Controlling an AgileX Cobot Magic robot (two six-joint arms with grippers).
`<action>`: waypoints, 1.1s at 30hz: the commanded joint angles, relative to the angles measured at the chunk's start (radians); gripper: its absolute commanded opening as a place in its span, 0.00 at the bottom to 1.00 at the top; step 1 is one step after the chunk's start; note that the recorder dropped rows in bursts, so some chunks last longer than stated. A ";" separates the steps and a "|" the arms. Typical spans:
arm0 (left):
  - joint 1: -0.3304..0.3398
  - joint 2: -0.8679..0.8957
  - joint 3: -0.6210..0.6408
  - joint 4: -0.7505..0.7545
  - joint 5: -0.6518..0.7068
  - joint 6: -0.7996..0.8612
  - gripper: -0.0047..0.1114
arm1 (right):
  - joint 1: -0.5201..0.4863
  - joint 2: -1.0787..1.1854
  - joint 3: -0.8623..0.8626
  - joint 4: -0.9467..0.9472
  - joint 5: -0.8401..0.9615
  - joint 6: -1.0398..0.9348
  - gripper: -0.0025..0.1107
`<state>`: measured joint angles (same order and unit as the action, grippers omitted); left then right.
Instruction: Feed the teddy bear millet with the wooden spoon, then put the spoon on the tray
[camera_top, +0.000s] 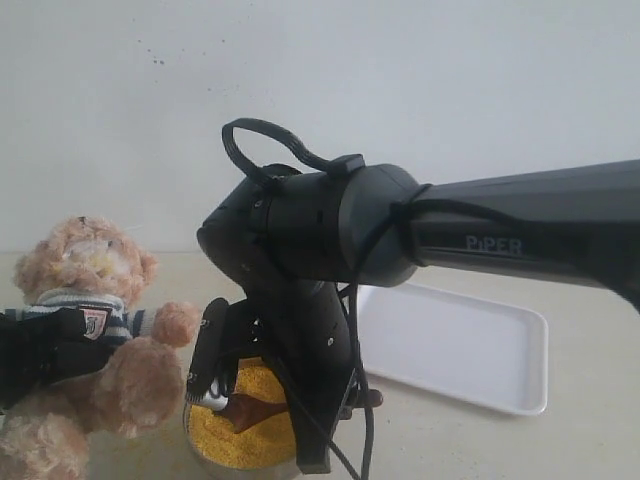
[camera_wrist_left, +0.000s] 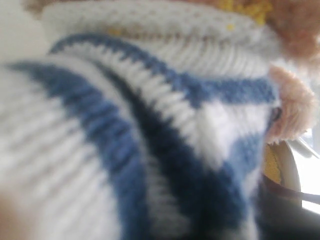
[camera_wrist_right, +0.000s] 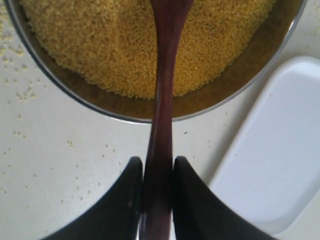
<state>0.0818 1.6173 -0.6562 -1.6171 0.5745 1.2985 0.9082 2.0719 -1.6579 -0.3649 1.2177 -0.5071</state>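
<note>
The teddy bear (camera_top: 90, 300) sits at the left in its striped shirt (camera_wrist_left: 150, 125), with yellow grains stuck on its muzzle. My left gripper (camera_top: 50, 355) is shut around its torso; in the left wrist view the shirt hides the fingers. My right gripper (camera_wrist_right: 157, 167) is shut on the thin handle of the wooden spoon (camera_wrist_right: 162, 100). The spoon's bowl (camera_top: 255, 410) dips into the millet (camera_wrist_right: 100, 40), which fills the round metal bowl (camera_wrist_right: 65, 90) beside the bear. The white tray (camera_top: 460, 345) lies to the right of the bowl, with nothing on it.
The right arm (camera_top: 500, 240) stretches in from the right, above the tray, and bends down over the bowl. Loose millet grains (camera_wrist_right: 25, 92) are scattered on the pale table around the bowl. A plain wall stands behind.
</note>
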 joint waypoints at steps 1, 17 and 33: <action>0.001 -0.003 -0.006 -0.017 0.005 0.008 0.08 | -0.003 -0.007 -0.006 0.029 0.003 0.004 0.02; 0.001 -0.003 -0.006 -0.017 0.005 0.012 0.08 | -0.107 -0.058 -0.007 0.183 0.003 -0.002 0.02; 0.008 -0.003 -0.006 0.110 0.261 -0.052 0.08 | -0.175 -0.072 -0.007 0.247 0.003 0.021 0.02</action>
<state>0.0818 1.6173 -0.6562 -1.5267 0.7472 1.2715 0.7568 2.0217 -1.6595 -0.1429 1.2177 -0.5253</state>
